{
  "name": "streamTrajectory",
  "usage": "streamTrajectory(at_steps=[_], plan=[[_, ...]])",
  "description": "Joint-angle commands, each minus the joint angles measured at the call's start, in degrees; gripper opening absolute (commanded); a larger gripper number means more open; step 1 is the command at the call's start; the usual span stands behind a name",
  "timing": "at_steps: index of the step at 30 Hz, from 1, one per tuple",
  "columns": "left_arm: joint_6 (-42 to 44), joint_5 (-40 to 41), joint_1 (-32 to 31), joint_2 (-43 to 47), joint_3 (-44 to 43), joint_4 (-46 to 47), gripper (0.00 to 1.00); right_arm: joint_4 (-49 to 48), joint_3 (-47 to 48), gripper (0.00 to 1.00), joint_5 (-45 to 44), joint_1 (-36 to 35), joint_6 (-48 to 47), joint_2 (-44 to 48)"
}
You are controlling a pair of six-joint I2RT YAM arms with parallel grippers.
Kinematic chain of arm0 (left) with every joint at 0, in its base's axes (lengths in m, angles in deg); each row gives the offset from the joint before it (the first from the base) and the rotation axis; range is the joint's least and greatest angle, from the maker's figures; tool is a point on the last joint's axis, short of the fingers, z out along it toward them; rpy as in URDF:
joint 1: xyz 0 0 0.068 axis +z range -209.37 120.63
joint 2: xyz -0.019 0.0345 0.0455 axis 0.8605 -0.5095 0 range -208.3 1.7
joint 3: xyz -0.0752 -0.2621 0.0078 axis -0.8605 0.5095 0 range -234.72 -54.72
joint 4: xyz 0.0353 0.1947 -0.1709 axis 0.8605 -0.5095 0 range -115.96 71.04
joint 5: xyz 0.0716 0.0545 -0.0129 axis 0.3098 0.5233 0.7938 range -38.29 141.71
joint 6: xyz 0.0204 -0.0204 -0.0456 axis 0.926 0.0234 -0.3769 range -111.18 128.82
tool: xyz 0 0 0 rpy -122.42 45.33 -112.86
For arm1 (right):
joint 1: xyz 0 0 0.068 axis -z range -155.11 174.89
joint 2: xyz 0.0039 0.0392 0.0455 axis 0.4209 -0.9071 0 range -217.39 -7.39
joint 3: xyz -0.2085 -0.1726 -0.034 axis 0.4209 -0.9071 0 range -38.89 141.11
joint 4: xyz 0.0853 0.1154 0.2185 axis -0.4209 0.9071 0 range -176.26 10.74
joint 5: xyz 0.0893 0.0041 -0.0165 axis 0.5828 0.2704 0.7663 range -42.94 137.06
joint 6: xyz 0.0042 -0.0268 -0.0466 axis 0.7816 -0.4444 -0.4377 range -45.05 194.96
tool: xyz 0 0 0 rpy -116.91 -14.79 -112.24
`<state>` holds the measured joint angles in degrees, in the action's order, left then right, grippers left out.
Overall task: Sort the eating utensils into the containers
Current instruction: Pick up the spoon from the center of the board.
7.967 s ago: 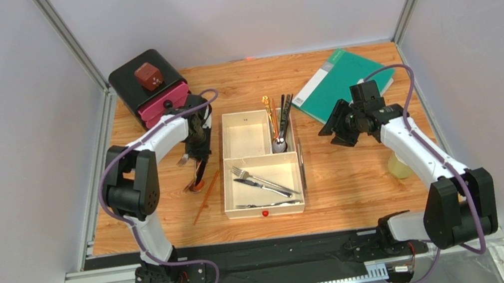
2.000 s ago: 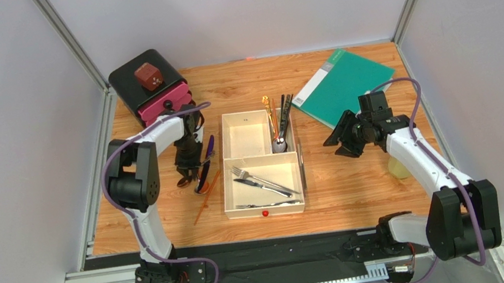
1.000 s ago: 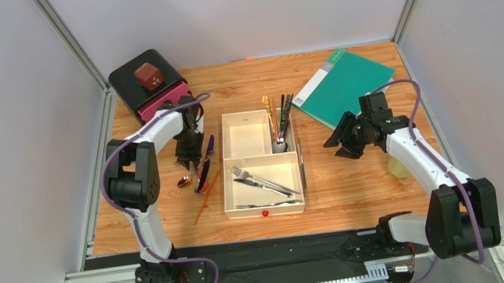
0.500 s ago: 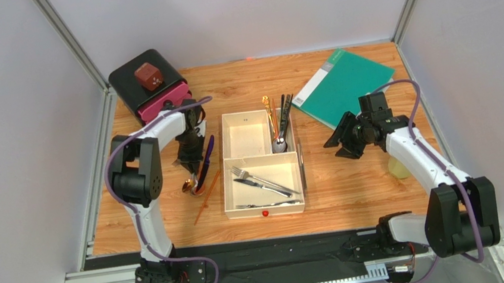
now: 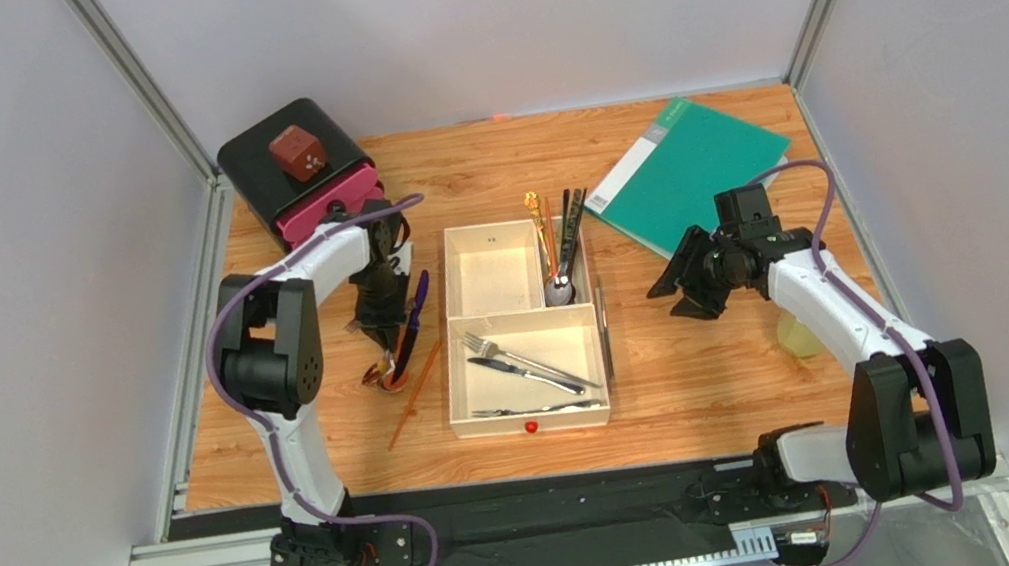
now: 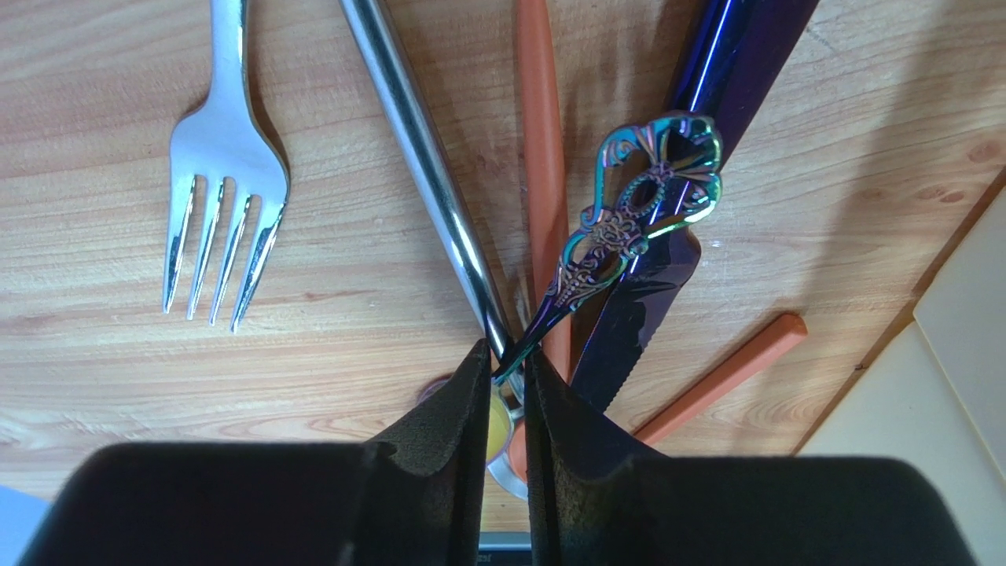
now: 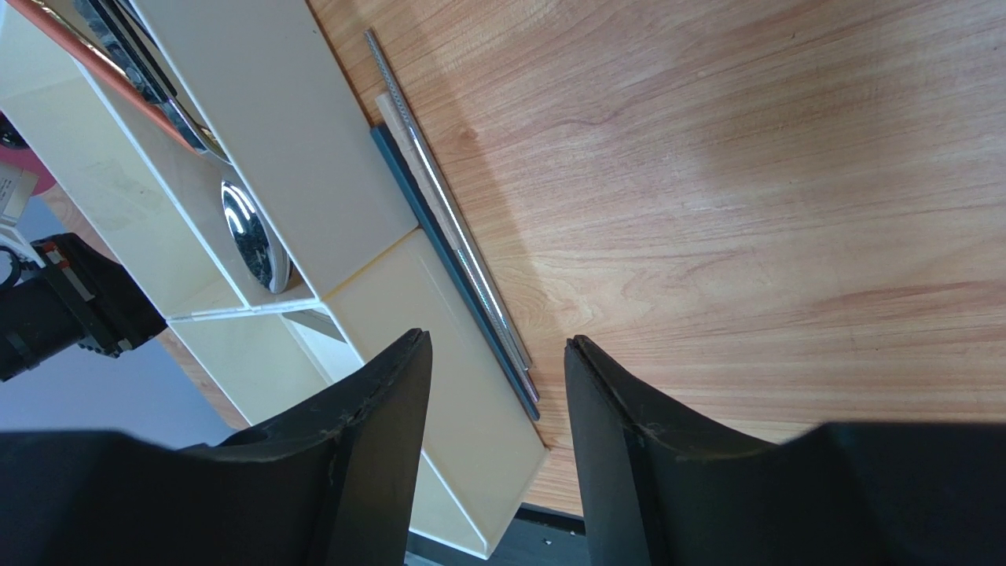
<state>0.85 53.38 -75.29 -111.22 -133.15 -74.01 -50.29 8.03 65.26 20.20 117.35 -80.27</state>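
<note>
My left gripper is down over a pile of utensils left of the cream tray. In the left wrist view it is shut on the thin shaft of an ornate blue-purple utensil. Around it lie a silver fork, a silver handle, orange chopsticks and a dark blue knife. The tray's large front compartment holds silver pieces; the back right one holds gold and black pieces. My right gripper is open and empty, right of the tray.
A black box with pink drawers stands at the back left. A green folder lies at the back right. A pale yellow cup stands by the right arm. Silver chopsticks lie against the tray's right wall.
My left gripper has shifted slightly over the utensil pile, and the pile's spoon has moved a little. The right arm has hardly moved.
</note>
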Motion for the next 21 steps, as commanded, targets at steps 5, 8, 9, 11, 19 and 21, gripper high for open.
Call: streamTrajectory(at_steps=[5,8,9,11,19,21], plan=[[1.02,-1.23,0.19,2.80,-1.28,-1.03,0.24,-2.22,2.04,0.50,1.05,0.29,0.06,-0.16],[1.11,-0.53,0.19,2.10,-1.46,-0.94,0.24,-2.22,1.60,0.50,1.14,0.29,0.06,0.37],[1.11,-0.44,0.19,1.92,-1.46,-1.03,0.23,-2.13,1.51,0.50,0.97,0.29,0.06,0.46],[1.02,-0.44,0.19,2.01,-1.46,-0.85,0.21,-1.95,1.42,0.50,0.96,0.12,0.15,0.55],[1.20,-0.53,0.19,1.92,-1.20,-1.03,0.10,-2.04,1.42,0.50,0.97,0.21,0.15,0.46],[1.02,-0.44,0.19,1.92,-1.11,-1.03,0.07,-2.04,1.51,0.50,0.96,0.12,0.15,0.37]])
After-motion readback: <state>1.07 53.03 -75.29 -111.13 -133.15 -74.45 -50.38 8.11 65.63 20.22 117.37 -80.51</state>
